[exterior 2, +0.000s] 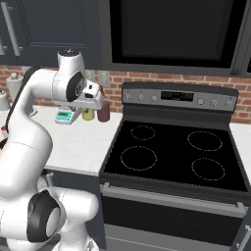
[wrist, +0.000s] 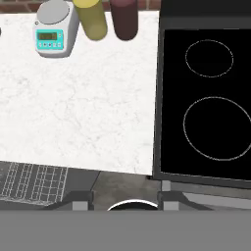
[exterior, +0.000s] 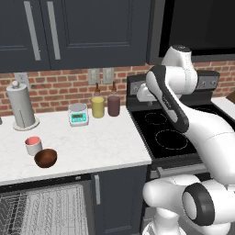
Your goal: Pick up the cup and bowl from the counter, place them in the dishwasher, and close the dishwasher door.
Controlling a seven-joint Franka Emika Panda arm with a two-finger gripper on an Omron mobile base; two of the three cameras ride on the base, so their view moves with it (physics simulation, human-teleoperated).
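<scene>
The white cup point(exterior: 33, 145) with its pinkish-red inside stands on the white counter point(exterior: 101, 142), far left near the front edge. Touching or almost touching it on the right is the dark reddish-brown bowl point(exterior: 46, 158). Under them the dishwasher point(exterior: 46, 209) is open and its pale wire rack point(wrist: 29, 181) shows. My gripper point(wrist: 126, 198) hangs high over the counter's right end beside the stove, well right of the cup and bowl. It is open, fingertips point(wrist: 81, 198) far apart, with nothing between them. The hand point(exterior 2: 93, 100) points down.
At the back of the counter stand a paper-towel holder point(exterior: 20, 108), a small teal kitchen scale point(exterior: 78, 114), a yellow canister point(exterior: 97, 106) and a maroon canister point(exterior: 113, 105). The black stove point(exterior: 170, 133) adjoins the counter on the right. Dark wall cabinets point(exterior: 92, 32) hang above.
</scene>
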